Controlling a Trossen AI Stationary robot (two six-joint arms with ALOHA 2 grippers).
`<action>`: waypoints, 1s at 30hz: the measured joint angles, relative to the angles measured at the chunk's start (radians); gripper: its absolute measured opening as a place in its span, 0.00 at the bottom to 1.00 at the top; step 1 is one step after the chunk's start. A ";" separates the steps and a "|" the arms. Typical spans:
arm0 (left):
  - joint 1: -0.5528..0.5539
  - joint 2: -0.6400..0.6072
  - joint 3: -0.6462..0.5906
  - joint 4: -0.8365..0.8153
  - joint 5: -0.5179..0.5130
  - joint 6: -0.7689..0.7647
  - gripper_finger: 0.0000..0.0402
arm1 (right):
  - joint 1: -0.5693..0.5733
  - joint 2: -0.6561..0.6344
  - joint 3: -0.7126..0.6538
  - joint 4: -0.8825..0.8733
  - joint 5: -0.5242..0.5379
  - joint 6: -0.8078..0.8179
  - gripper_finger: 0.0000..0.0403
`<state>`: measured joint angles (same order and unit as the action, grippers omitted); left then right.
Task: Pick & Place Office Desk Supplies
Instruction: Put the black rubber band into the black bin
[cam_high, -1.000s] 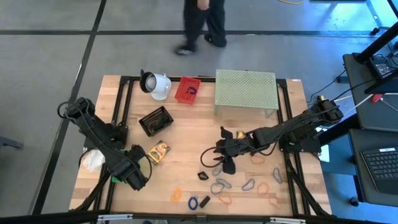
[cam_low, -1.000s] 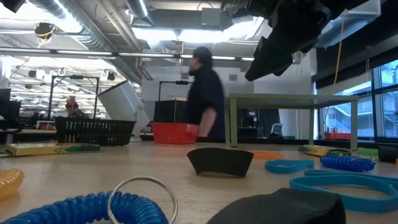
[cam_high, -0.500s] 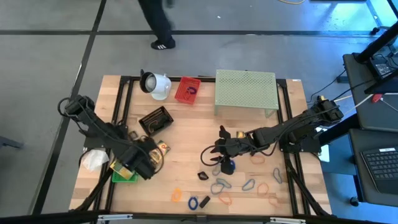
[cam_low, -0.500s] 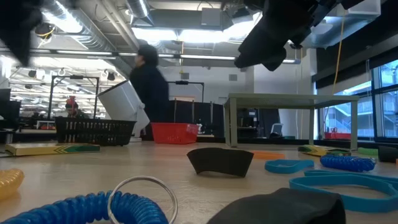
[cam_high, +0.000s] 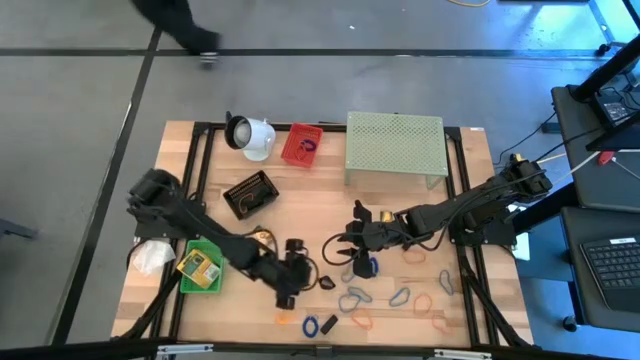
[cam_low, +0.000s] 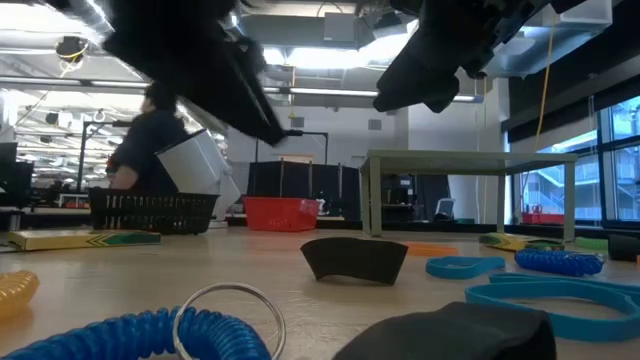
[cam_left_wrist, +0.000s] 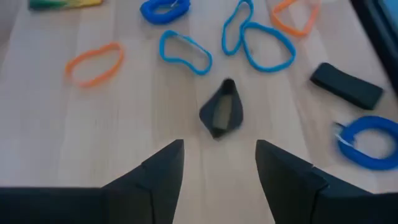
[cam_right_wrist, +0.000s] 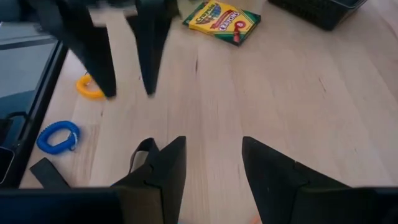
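Observation:
My left gripper (cam_high: 305, 273) is open and empty above the table's near middle; it also shows in its own wrist view (cam_left_wrist: 217, 163). A small black clip (cam_left_wrist: 222, 115) lies on the wood just ahead of its fingers and shows in the high view (cam_high: 327, 283). My right gripper (cam_high: 340, 253) is open and empty a little to the clip's far right (cam_right_wrist: 211, 168). Blue oval clips (cam_high: 352, 297), orange rubber-band loops (cam_high: 424, 302), a blue coil (cam_high: 310, 325) and a yellow coil (cam_high: 284, 314) lie along the near edge. One crayon box (cam_high: 262, 239) lies flat on the table. Another (cam_high: 198, 266) lies in a green basket (cam_high: 210, 282).
A white cup-shaped object (cam_high: 250, 135), a red basket (cam_high: 302, 146), a pale green mesh stand (cam_high: 395, 145) and a black basket (cam_high: 250, 193) stand at the far side. A white crumpled thing (cam_high: 150, 258) lies at the left edge. A person walks beyond the far edge.
My left gripper has swung from over the green basket at the near left toward the table's right edge, and now sits by the black clip, leaving the basket and its crayon box in view. The person behind the table has walked to the left.

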<state>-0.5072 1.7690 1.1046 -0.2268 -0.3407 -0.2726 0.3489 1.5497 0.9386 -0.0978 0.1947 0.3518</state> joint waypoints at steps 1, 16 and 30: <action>0.013 0.015 0.000 0.017 0.012 0.019 0.49 | 0.000 0.000 0.000 0.000 0.000 0.000 0.39; 0.085 0.223 -0.001 0.263 0.179 0.103 0.49 | 0.000 0.000 0.000 0.000 0.000 0.012 0.39; 0.063 0.241 -0.001 0.308 0.105 0.029 0.04 | 0.009 0.000 0.000 0.000 0.079 0.105 0.39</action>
<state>-0.4442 2.0104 1.1034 0.0808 -0.2361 -0.2438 0.3580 1.5497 0.9382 -0.0982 0.2734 0.4564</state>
